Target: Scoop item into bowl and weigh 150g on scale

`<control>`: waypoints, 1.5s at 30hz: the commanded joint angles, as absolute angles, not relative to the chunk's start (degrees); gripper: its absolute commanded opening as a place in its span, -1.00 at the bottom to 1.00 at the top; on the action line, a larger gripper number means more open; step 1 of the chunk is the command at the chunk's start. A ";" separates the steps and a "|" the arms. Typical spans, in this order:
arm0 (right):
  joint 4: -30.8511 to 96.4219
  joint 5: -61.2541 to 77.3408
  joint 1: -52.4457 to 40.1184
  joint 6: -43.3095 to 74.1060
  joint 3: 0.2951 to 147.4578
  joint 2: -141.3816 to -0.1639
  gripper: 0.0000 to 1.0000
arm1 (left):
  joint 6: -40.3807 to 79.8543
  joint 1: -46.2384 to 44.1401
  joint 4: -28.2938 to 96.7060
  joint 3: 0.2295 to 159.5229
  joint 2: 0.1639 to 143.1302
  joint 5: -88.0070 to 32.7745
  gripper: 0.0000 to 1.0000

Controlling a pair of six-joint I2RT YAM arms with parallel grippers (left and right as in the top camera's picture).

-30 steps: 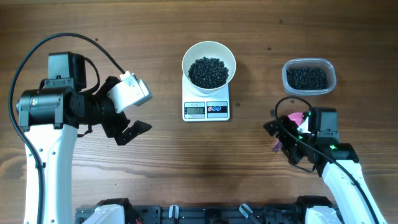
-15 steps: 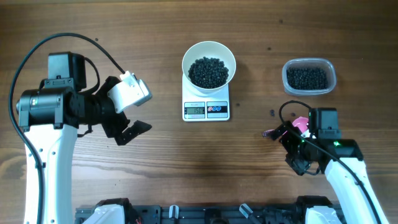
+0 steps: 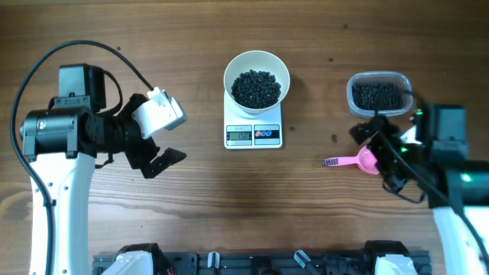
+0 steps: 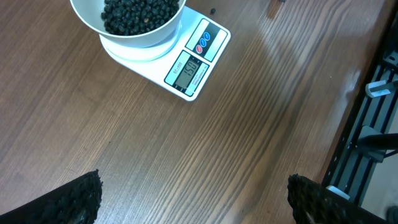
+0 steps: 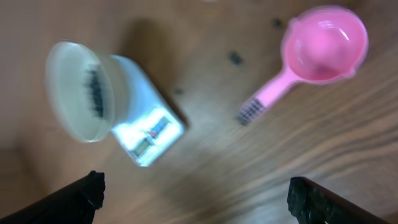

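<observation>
The white bowl (image 3: 257, 70), heaped with tiny black beads (image 3: 256, 88), stands on the white scale (image 3: 254, 135). The scale's display (image 4: 189, 70) shows what looks like 150. A pink scoop (image 3: 361, 161) lies empty on the wood, right of the scale. My right gripper (image 3: 386, 158) hovers open just right of the scoop, with nothing between its fingers. In the right wrist view the scoop (image 5: 322, 45) lies ahead of the open gripper (image 5: 196, 194), and the bowl (image 5: 79, 90) is blurred. My left gripper (image 3: 160, 141) stands open and empty left of the scale.
A clear plastic tub (image 3: 380, 94) of black beads sits at the back right, just behind my right gripper. A few stray beads (image 3: 334, 138) lie on the wood between scale and scoop. A black rail (image 4: 367, 130) runs along the table's near edge.
My right gripper has drawn back to the right and toward the tub, leaving the pink scoop lying on the table. The left arm has not moved.
</observation>
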State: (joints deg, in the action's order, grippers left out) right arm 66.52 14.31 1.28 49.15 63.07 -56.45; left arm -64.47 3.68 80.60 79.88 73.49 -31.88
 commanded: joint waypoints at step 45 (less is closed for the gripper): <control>55.72 8.54 1.08 28.95 61.76 -26.41 0.99 | -65.60 3.92 80.62 80.90 72.93 -33.12 1.00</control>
State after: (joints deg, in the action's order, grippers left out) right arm 57.06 10.24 1.30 39.09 64.49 -30.52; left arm -64.47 3.68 80.64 79.88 73.49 -31.88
